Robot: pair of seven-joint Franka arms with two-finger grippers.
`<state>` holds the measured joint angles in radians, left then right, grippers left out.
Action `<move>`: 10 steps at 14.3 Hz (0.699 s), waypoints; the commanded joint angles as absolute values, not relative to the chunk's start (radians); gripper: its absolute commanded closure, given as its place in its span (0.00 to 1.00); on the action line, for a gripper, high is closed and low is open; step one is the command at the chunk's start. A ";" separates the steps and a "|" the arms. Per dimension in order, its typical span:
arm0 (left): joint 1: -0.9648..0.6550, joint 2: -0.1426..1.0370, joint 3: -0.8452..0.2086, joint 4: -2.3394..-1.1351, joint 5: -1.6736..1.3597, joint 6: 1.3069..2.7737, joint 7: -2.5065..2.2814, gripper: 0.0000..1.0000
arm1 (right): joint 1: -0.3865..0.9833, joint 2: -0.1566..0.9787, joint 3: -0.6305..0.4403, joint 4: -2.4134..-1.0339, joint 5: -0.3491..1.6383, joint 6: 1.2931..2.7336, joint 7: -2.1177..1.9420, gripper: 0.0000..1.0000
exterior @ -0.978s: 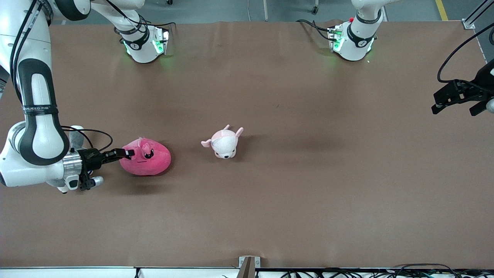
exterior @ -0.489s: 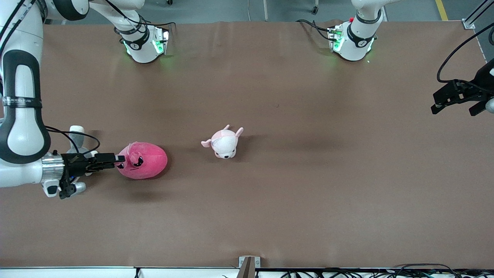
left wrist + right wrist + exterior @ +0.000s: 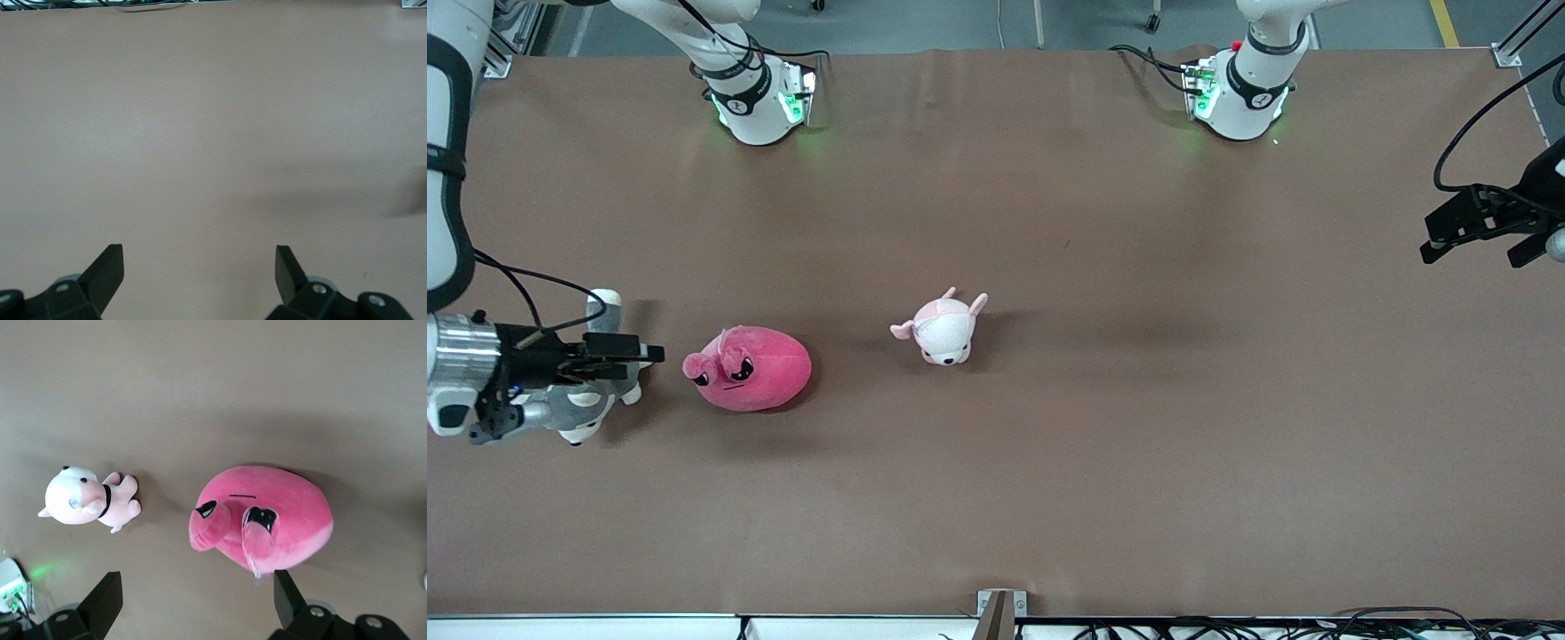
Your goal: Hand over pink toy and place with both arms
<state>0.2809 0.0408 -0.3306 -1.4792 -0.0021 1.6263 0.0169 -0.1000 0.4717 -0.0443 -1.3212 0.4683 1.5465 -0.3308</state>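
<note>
The pink toy (image 3: 751, 369) lies on the brown table toward the right arm's end, its dark eyes facing my right gripper. My right gripper (image 3: 639, 357) is open and empty, a short gap away from the toy, over a grey-and-white dog plush (image 3: 585, 411). In the right wrist view the pink toy (image 3: 267, 520) lies just ahead of the open right gripper (image 3: 198, 600), not between the fingers. My left gripper (image 3: 1469, 242) waits open at the left arm's end of the table. The left wrist view shows the left gripper (image 3: 199, 273) over bare table only.
A small pale pink-and-white animal plush (image 3: 943, 327) stands near the table's middle, beside the pink toy; it also shows in the right wrist view (image 3: 87, 500). The dog plush is partly hidden under the right gripper. The table edge (image 3: 996, 613) runs nearest the front camera.
My right gripper has drawn back from the pink toy toward the right arm's end of the table. The toy shifted slightly that way and now lies free. The left arm has not moved.
</note>
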 commanded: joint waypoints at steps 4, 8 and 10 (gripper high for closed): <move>0.151 0.049 -0.212 -1.459 0.020 1.606 0.008 0.00 | -0.103 0.329 -0.034 -1.350 0.369 1.450 -0.216 0.00; 0.020 0.049 -0.072 -1.459 0.017 1.606 0.009 0.00 | -0.100 0.259 -0.038 -1.347 0.246 1.355 -0.180 0.00; 0.017 0.049 -0.071 -1.459 0.018 1.606 0.009 0.00 | -0.098 0.233 -0.035 -1.345 0.116 1.356 -0.186 0.00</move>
<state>0.0335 0.0425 -0.0830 -1.4792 -0.0021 1.6237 0.0167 -0.0991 0.2711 -0.0420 -1.3197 0.2096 1.3515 -0.2023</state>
